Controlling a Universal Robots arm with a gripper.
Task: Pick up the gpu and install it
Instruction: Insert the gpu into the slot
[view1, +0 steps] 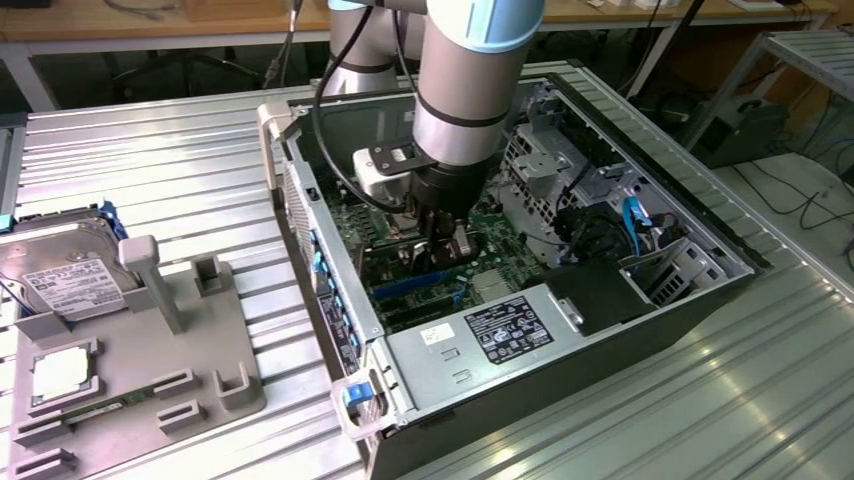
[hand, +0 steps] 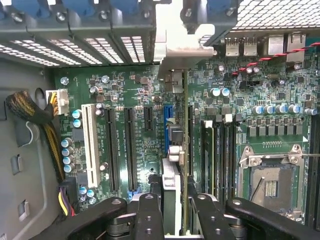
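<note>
The gpu (hand: 175, 135), edge-on with its pale metal bracket, stood above the motherboard (hand: 125, 85) slots, clamped by the end effector (hand: 177, 205). The exterior view added a hard drive (view1: 60, 275) on the worktop (view1: 174, 160), at the exterior view's left.

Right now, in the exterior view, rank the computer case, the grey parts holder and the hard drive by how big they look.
1. computer case: largest by far.
2. grey parts holder: clearly smaller than the case.
3. hard drive: smallest, though the holder hides part of it.
</note>
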